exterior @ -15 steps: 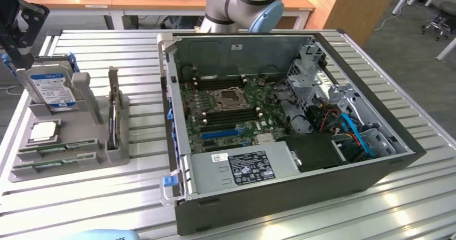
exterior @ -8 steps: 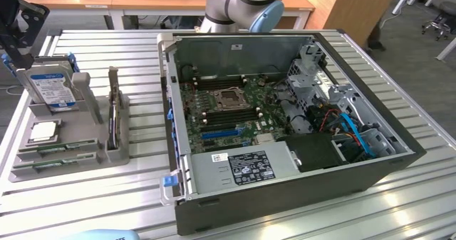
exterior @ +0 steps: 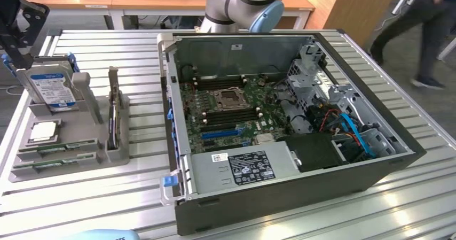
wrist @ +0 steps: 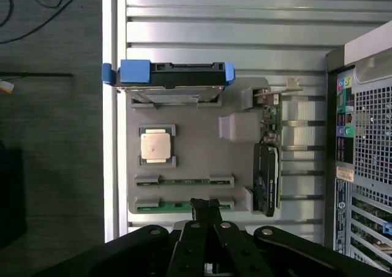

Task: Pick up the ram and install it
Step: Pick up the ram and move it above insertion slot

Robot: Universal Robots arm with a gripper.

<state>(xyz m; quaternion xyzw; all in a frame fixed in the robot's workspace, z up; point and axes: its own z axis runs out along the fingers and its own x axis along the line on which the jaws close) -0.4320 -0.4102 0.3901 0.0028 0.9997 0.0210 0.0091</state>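
2 thin green ram sticks (wrist: 184, 181) slotted in grey tray (wrist: 196, 143), pincer (wrist: 206, 203) pressed together above

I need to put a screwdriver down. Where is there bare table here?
Bare table slats lie on the camera's side of the grey tray, behind it, and on the exterior view's right of the computer case. The strip between tray and case is narrow; the tray is crowded with parts.

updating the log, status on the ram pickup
Fingers shut, empty, held above the tray. Two ram sticks lying in their tray slots, neither lifted. Nothing lying on the sticks.
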